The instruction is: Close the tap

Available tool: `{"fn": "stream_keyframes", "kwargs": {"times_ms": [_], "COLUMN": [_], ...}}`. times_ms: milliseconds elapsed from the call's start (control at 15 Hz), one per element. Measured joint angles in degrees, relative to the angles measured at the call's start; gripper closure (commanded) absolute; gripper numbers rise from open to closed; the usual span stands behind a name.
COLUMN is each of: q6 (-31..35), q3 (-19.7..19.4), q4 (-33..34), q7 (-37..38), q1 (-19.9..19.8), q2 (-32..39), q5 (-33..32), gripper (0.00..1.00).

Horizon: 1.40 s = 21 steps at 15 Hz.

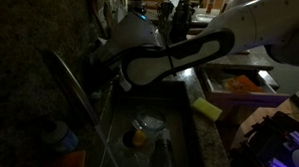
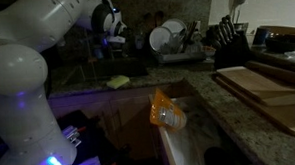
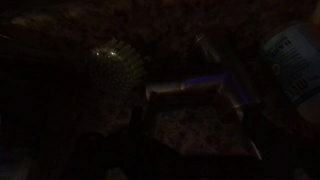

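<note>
Dim kitchen sink scene. In an exterior view the tap rises from the counter at the left of the sink, its long slim spout curving down over the basin. The white arm reaches in from the right, bringing the gripper to the tap's base. Its jaws are wide apart, though the wrist view is dark. A blue-labelled bottle stands near the spout, and a yellow sponge lies on the opposite rim.
</note>
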Motion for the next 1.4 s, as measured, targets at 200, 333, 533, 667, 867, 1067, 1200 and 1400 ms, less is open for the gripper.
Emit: {"fn": "stream_keyframes", "kwargs": {"times_ms": [200, 333, 533, 667, 867, 1067, 1200, 1400], "q6": [-0.5, -0.5, -0.5, -0.5, -0.8, -1.0, -1.1, -1.1], "q3": [0.0, 0.1, 2.9, 5.1, 8.0, 10.4, 12.4, 15.9], "q4": [0.1, 0.1, 0.1, 0.1, 0.1, 0.1, 0.2, 0.3], "q7": [0.0, 0.0, -3.4, -6.4, -9.0, -9.7, -10.8, -12.6], "q1": [0.2, 0.2, -0.8, -2.2, -4.1, -5.6, -6.9, -8.9], "q2": [0.0, 0.0, 0.3, 1.0, 2.0, 2.7, 3.5, 4.9], "q5": [0.0, 0.0, 0.5, 0.7, 1.2, 1.8, 3.0, 4.2], "gripper": [0.0, 0.0, 0.0, 0.0, 0.0, 0.0, 0.0, 0.0]}}
